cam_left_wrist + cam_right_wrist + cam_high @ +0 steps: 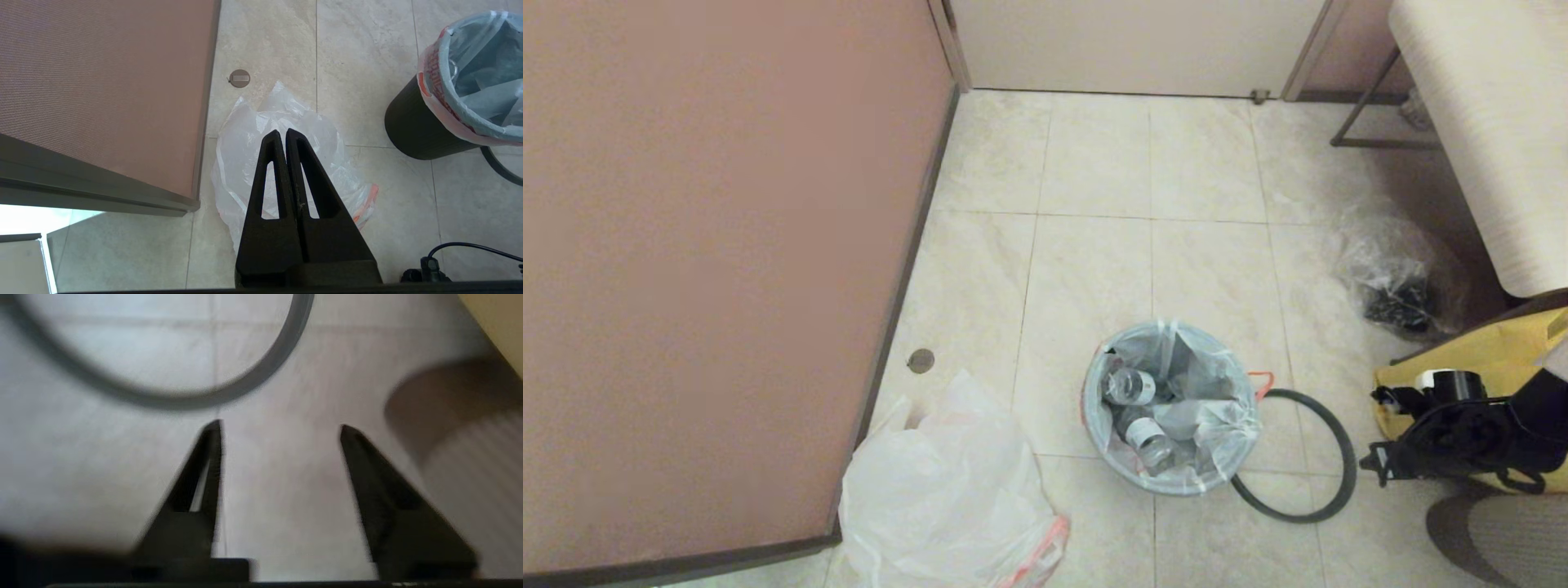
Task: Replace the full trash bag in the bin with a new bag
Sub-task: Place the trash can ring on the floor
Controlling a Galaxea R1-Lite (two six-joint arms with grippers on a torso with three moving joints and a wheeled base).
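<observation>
The bin [412,126] stands on the tiled floor, a small black bucket. The full trash bag [1217,384] lines it, folded over the rim, with clear bottles [1147,437] showing inside. The grey hoop [1353,467] lies flat on the floor against the bin's right side. The new bag [947,498] lies crumpled at the lower left, white with an orange edge. My left gripper [282,132] is shut and empty, hovering above the new bag [245,163]. My right gripper [281,426] is open over bare floor just short of the hoop [184,401], at the head view's right edge [1372,437].
A brown panel [727,245] walls off the left side. At the right are a clear crinkled bag with black contents [1396,278], a yellow bag [1486,359] and a white bench [1494,122]. A round metal disc [920,360] sits in the floor. A black cable [470,245] runs near my left arm.
</observation>
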